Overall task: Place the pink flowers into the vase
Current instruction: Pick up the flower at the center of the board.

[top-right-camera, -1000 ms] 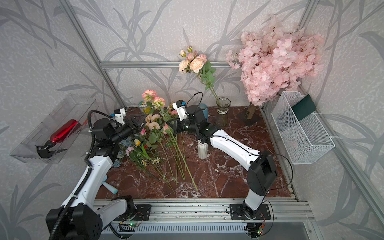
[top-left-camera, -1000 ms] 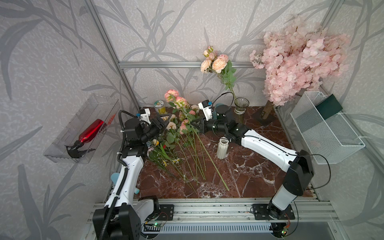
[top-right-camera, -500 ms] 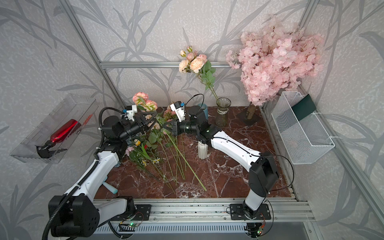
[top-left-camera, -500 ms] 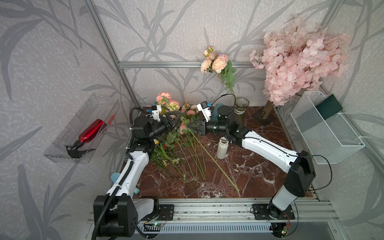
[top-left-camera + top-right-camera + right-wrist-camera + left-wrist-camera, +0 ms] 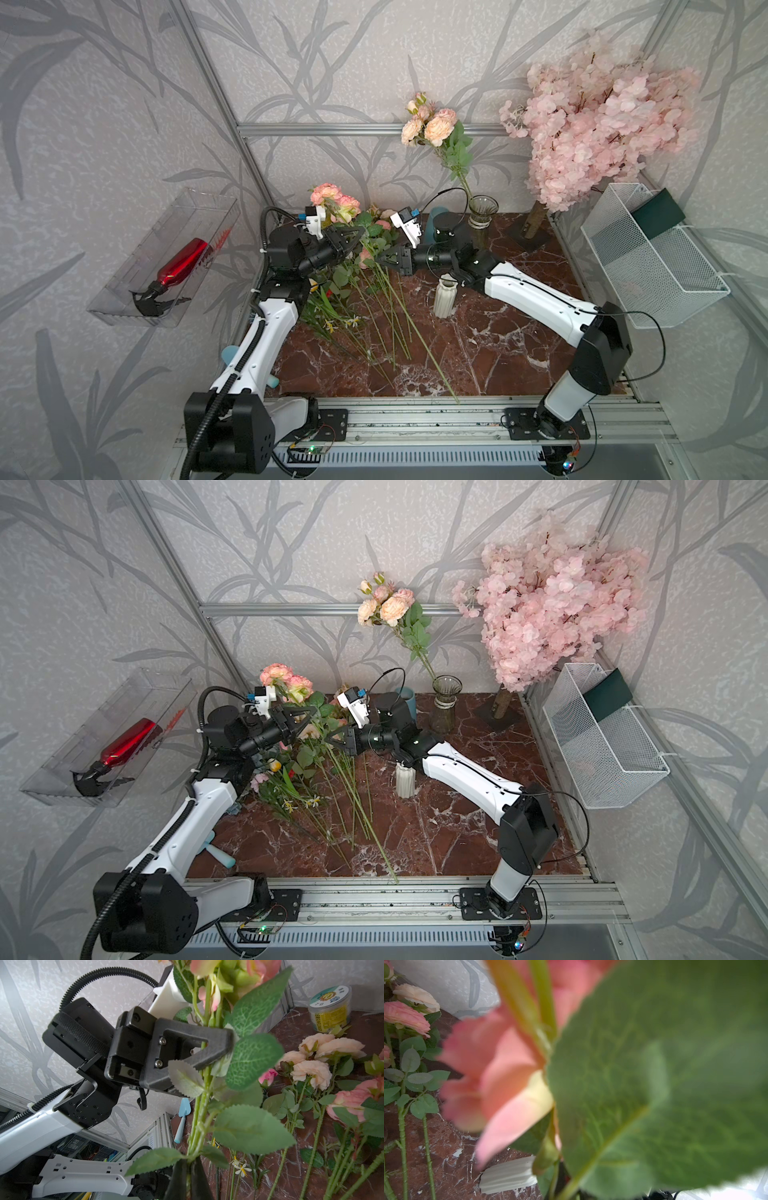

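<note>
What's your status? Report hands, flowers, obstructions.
Both shut on one pink spray, left hand near heads, right hand lower. Another spray already in glass vase; others on table. Under right arm: white ribbed vase.

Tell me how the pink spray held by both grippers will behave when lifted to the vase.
The pink spray is probably fairly stiff: its stem runs straight past the right gripper. Full heads beyond the left gripper likely make it top-heavy.
</note>
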`<act>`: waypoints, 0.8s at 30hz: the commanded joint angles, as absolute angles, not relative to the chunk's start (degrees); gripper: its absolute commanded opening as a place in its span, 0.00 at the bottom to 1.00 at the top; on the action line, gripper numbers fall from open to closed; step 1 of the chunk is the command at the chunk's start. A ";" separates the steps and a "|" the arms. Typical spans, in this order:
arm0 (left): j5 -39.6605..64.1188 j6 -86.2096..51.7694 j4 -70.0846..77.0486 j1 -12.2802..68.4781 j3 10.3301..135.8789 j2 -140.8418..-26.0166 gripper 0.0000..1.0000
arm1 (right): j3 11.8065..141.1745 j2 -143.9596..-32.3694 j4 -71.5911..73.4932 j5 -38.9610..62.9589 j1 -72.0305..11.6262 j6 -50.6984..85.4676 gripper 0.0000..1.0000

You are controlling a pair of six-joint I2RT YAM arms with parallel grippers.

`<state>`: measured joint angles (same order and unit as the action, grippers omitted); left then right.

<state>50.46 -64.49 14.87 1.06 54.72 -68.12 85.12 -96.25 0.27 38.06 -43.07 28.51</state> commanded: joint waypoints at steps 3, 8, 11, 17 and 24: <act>55.06 -60.93 14.24 0.76 60.09 -68.67 0.00 | 89.92 -94.47 -10.31 43.12 -42.86 22.42 0.23; 60.88 -57.70 11.50 1.47 62.58 -69.28 0.00 | 92.46 -94.98 -13.28 49.18 -41.16 22.05 0.36; 61.69 -56.69 11.07 2.01 62.49 -68.61 0.00 | 93.39 -95.73 -13.75 52.44 -40.78 22.52 0.37; 62.95 -56.19 10.79 3.81 62.71 -69.30 0.00 | 93.43 -97.24 -9.57 57.03 -40.86 26.05 0.38; 62.78 -56.15 10.72 4.33 62.67 -69.17 0.00 | 94.51 -99.06 -10.83 57.52 -41.38 25.74 0.37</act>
<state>61.12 -56.53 9.89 3.99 61.08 -69.38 92.23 -97.38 -11.03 55.68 -40.99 25.50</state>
